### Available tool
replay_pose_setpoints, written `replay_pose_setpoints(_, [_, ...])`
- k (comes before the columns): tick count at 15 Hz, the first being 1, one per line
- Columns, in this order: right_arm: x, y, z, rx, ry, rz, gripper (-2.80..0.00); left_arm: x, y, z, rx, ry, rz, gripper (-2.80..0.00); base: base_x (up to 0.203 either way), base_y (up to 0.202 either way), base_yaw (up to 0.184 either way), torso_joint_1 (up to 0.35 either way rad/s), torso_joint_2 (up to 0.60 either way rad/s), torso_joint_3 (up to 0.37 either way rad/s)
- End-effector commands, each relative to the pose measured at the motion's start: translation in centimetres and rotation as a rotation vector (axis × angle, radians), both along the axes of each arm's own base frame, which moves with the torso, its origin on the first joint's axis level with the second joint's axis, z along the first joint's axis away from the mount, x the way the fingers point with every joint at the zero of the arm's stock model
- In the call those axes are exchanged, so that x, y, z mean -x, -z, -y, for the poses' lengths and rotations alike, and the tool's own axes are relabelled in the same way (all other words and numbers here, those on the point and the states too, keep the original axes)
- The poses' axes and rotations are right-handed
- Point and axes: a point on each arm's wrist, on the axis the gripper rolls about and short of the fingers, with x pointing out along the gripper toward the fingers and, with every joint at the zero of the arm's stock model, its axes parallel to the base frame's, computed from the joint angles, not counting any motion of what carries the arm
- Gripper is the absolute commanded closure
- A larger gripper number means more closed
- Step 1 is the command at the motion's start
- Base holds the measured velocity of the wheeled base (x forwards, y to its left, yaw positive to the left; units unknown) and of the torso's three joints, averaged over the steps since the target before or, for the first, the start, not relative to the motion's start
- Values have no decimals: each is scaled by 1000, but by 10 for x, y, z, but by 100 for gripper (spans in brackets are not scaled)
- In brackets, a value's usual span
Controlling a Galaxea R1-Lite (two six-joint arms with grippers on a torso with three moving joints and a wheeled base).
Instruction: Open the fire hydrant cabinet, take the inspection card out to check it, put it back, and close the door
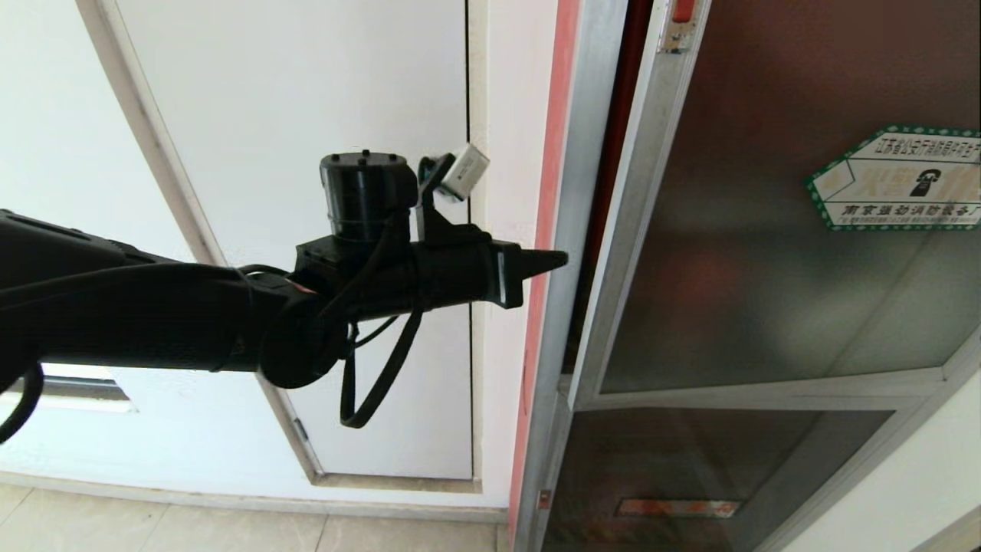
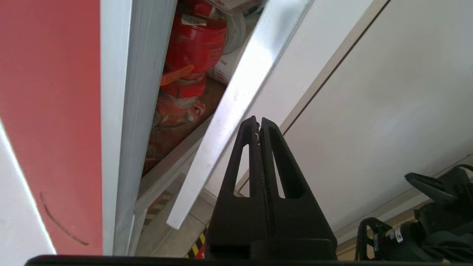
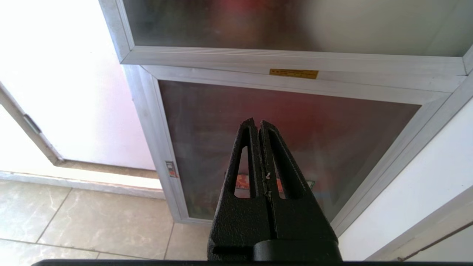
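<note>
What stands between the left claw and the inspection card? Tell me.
The door does: it is only ajar, leaving a narrow gap at the cabinet frame beside the left claw. No card shows through the gap.

The left arm (image 1: 138, 314) is matte black, with black cables looping beneath the wrist, a black cylindrical housing (image 1: 366, 192) topped with small screws, and a small silver camera module (image 1: 464, 172) on a bracket. Each end effector (image 2: 259, 127) consists of two black triangular fingers (image 3: 244, 162) with elongated slots and a grainy texture.

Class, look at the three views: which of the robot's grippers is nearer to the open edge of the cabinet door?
Left. The left gripper, jaws shut, points at the gap beside the door edge. The right gripper, shut, hangs lower, facing the lower glass panel.
</note>
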Motion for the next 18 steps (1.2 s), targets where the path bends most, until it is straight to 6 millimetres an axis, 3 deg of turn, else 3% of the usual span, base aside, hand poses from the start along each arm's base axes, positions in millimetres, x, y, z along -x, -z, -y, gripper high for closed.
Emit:
replay_pose_setpoints(1, [0, 0, 0, 0, -1, -3, 0, -11, 9, 11, -5, 7, -9, 0, 0, 0, 0, 0, 0, 0])
replay_pose_setpoints(7, [0, 0, 0, -5, 2, -3, 0, -34, 17, 28, -16, -11, -17, 0, 0, 0, 0, 0, 0, 0])
replay_pose_setpoints(18, [0, 0, 0, -5, 1, -3, 0, -57, 31, 50, -26, -14, -4, 0, 0, 0, 0, 0, 0, 0])
